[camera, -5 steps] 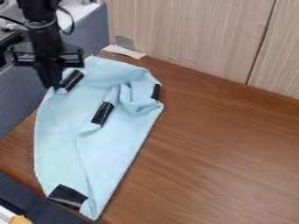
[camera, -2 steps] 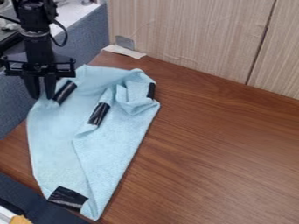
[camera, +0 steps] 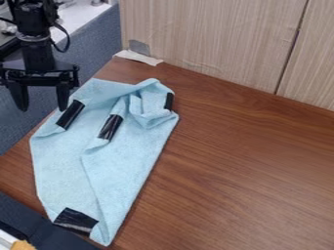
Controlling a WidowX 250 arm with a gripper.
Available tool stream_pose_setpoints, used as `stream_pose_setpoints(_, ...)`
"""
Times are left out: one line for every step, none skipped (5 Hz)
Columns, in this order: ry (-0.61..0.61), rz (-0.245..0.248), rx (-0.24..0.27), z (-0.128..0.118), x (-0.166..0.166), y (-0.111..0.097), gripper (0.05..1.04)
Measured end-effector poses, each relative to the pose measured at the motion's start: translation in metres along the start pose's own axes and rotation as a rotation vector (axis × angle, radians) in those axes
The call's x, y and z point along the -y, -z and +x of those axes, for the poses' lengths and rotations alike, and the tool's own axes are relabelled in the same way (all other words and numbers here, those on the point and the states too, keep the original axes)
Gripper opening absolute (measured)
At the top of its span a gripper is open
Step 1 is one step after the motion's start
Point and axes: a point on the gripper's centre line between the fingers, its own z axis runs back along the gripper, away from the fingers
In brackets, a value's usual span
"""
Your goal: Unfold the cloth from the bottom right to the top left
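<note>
Jaws are parted, nothing gripped. Beside them, cloth (camera: 57, 163) is judged only partly unfolded; folds (camera: 145, 108) farther from them are left to be flattened.

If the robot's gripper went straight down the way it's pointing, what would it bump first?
Probably the blue cloth, near its upper-left edge. Depth is hard to judge, though, so the gripper might slip past the table instead.

Looks down at a slant from above the counter (camera: 248, 171), toward the pale wood panel (camera: 196, 39) along its far side. Sits near enough to take in the whole cloth (camera: 120, 171), yet cuts the counter off at right and bottom.
</note>
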Motion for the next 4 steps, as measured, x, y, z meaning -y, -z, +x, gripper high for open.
stream_pose_setpoints(0.022, -0.016, 0.029, -0.002, 0.001, -0.009, 1.007)
stream_pose_setpoints(0.077, -0.074, 0.070, -0.004, 0.007, -0.022, 1.000)
stream_pose_setpoints(0.136, -0.132, 0.098, -0.010, 0.019, -0.039, 1.000)
stream_pose_setpoints(0.246, -0.162, 0.122, -0.023, 0.027, -0.049, 1.000)
